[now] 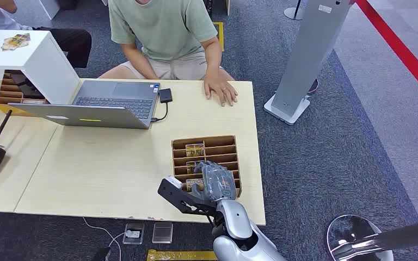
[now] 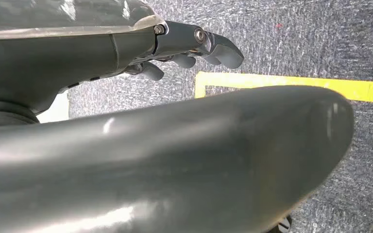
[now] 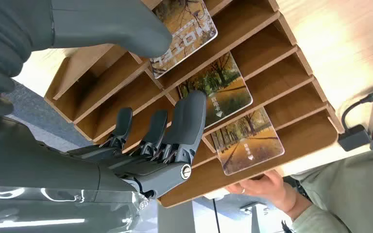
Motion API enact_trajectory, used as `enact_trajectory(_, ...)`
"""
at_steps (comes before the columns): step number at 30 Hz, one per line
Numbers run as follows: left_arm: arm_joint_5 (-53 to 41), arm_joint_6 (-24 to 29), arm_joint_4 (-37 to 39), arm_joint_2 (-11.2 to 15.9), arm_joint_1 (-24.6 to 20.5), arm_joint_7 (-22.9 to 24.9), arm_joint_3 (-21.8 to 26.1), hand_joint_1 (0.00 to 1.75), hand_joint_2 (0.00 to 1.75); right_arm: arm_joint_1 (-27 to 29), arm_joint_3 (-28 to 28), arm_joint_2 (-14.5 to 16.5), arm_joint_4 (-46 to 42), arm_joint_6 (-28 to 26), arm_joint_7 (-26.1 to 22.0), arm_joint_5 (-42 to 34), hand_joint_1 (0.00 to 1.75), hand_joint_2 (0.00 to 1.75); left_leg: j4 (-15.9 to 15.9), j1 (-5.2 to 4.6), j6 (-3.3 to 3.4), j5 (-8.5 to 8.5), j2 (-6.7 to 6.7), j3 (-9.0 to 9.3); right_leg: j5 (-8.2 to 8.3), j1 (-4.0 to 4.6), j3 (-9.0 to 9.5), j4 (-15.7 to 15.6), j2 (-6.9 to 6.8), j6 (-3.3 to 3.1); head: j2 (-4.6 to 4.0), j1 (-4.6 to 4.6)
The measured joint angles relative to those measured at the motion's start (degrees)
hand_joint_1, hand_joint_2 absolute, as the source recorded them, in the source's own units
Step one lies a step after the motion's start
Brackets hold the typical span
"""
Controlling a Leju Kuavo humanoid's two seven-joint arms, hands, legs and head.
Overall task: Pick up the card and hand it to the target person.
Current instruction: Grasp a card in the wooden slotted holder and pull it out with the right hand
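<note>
Right hand (image 3: 141,121) over wooden organiser (image 1: 228,142), fingers spread, empty; nearest card (image 3: 187,34) between thumb and fingers

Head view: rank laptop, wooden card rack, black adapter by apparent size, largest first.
1. laptop, largest by far.
2. wooden card rack, clearly smaller, and the right hand covers part of its near end.
3. black adapter beside the laptop, smallest.
</note>
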Motion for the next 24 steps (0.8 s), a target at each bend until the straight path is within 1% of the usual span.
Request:
enact_trajectory(13, -0.6, -0.4, 0.0, 0.0, 0.0, -0.1, 0.0, 0.00, 0.00, 0.5, 0.0, 0.0, 1.4, -0.4, 0.7, 0.5, 0.89, 1.75, 0.0, 0.00, 0.00, 0.00, 0.00, 0.00, 0.00, 0.00, 0.00, 0.0, 0.00, 0.00, 0.00, 0.00)
enact_trajectory(21, -0.5, -0.4, 0.0, 0.0, 0.0, 0.0, 0.0, 0.00, 0.00, 0.9, 0.0, 0.0, 1.6, -0.1, 0.7, 0.5, 0.94, 1.75, 0.0, 0.00, 0.00, 0.00, 0.00, 0.00, 0.00, 0.00, 0.00, 0.0, 0.00, 0.00, -0.01, 0.00)
enact_trajectory(24, -0.4, -0.4, 0.0, 0.0, 0.0, 0.0, 0.0, 0.00, 0.00, 0.9, 0.0, 0.0, 1.6, 0.0, 0.5, 0.5, 0.93, 1.75, 0.0, 0.00, 0.00, 0.00, 0.00, 0.00, 0.00, 0.00, 0.00, 0.0, 0.00, 0.00, -0.01, 0.00)
